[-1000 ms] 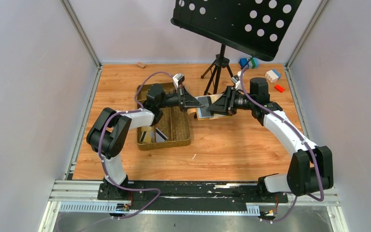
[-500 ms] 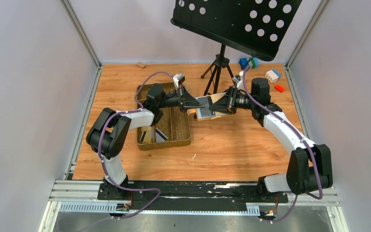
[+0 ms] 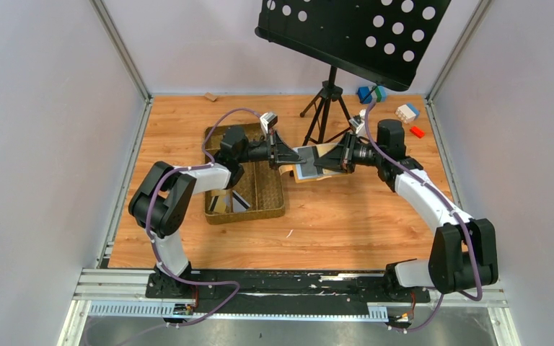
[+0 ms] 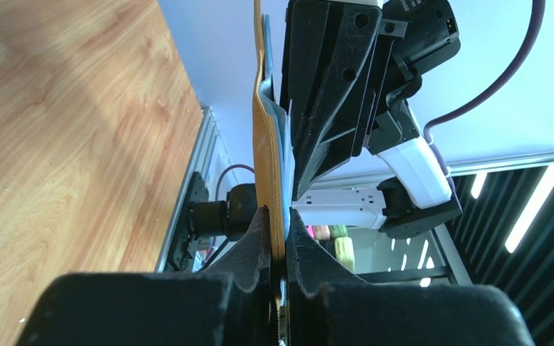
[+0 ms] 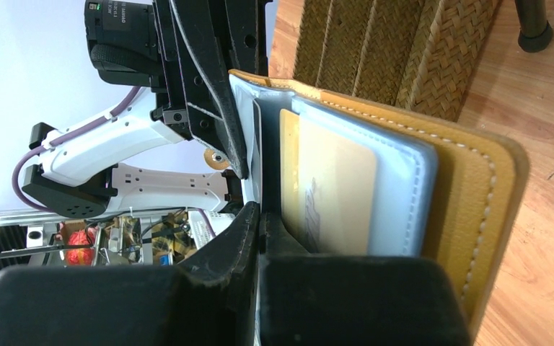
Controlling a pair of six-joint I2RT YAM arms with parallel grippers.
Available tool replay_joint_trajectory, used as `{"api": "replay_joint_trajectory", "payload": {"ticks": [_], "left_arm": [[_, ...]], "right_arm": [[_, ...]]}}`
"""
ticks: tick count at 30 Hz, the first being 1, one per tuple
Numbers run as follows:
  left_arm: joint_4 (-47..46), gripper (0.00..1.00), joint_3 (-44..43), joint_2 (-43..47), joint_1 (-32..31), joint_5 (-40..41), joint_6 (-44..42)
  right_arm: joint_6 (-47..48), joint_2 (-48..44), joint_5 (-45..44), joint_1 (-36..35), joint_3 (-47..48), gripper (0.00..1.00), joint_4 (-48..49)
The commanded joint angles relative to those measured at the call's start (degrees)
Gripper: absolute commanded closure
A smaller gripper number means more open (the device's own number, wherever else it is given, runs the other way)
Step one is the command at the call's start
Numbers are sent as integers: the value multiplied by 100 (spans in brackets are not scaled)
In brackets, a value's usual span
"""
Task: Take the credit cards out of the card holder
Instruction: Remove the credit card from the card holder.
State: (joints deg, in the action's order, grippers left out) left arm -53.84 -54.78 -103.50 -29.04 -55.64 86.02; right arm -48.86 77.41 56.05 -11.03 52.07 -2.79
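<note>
My left gripper [image 4: 278,220] is pinched nearly shut on the bottom edge of the one card holder [image 4: 265,158], the fingers pressing its yellow leather from both sides. My right gripper [image 5: 260,216] is fully closed, nipping the lower end of a thin dark card [image 5: 257,158] that stands in the grey-blue inside of the wallet. Beside it I count one gold card [image 5: 335,194], seated in a pale pocket and apart from my fingers. That makes two cards I can see in the holder.

From above, the holder hangs in the air between my two grippers, open and lifted off the table [image 3: 346,223], just beside the far right corner of the one woven tray [image 3: 270,184]. Two flat pieces lie in the near end of the tray, a tan one [image 3: 220,205] and a light grey one [image 3: 239,201]; they are too small for me to tell more.
</note>
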Motion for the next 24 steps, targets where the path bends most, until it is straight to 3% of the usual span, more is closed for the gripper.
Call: {"api": "replay_joint_trajectory", "payload": {"ticks": [1, 6, 11, 21, 24], "left_arm": [[-350, 96, -26, 423, -45, -66, -24], [-314, 95, -32, 421, -63, -35, -26], [-310, 100, -105, 378, -106, -78, -50], [-232, 100, -177, 354, -111, -126, -85], [-210, 100, -182, 358, -110, -132, -109]], "right_arm": [[185, -151, -162, 104, -77, 99, -159], [93, -165, -67, 127, -103, 87, 1], [-424, -156, 178, 90, -333, 75, 878], [-559, -167, 150, 104, -402, 75, 950], [-800, -190, 186, 155, -570, 82, 1270]]}}
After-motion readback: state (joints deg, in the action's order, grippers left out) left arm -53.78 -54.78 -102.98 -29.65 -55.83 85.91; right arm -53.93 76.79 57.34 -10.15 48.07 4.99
